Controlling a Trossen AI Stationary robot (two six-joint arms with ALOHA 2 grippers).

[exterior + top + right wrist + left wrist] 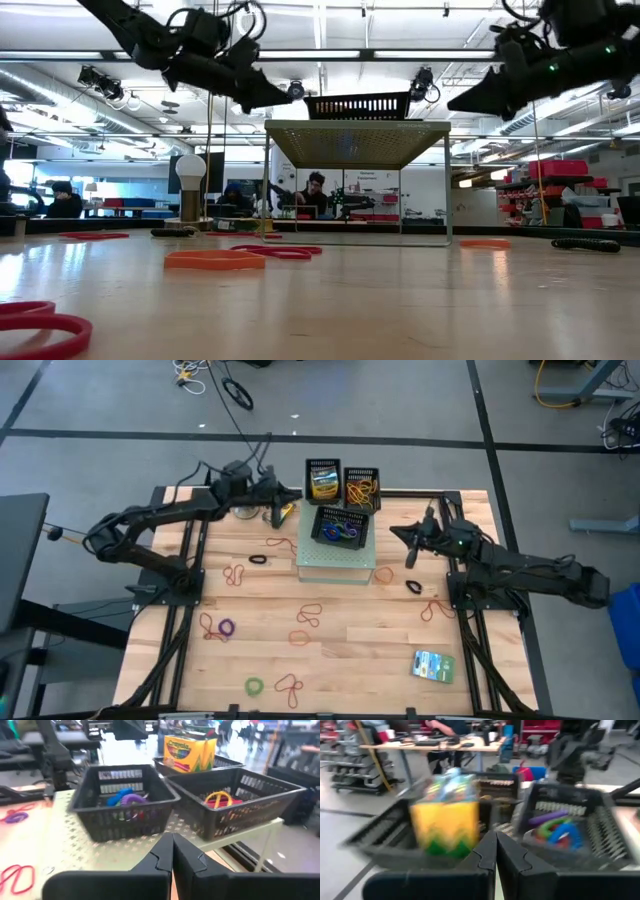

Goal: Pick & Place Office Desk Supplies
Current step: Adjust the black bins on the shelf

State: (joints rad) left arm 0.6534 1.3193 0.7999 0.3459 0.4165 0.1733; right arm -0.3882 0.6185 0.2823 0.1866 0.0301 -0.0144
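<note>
Three black baskets sit on a pale green raised stand (pixel 335 565). One holds a yellow-green crayon box (pixel 447 822), standing upright; one holds orange and yellow rubber bands (pixel 362 488); the nearest holds blue and purple bands (pixel 342 528). More rubber bands (pixel 305 615) lie scattered flat on the wooden table. A green-blue-white packet (pixel 433 665) lies near the table's near right corner. My left gripper (pixel 296 493) hovers shut, just left of the crayon basket. My right gripper (pixel 393 532) hovers shut to the right of the stand, pointing at the baskets.
A white ball on a round base (pixel 190 172) stands on the table's far left part, below my left arm. Black frame rails (pixel 185 590) run along the table's left and right sides. People sit at desks in the room beyond the table.
</note>
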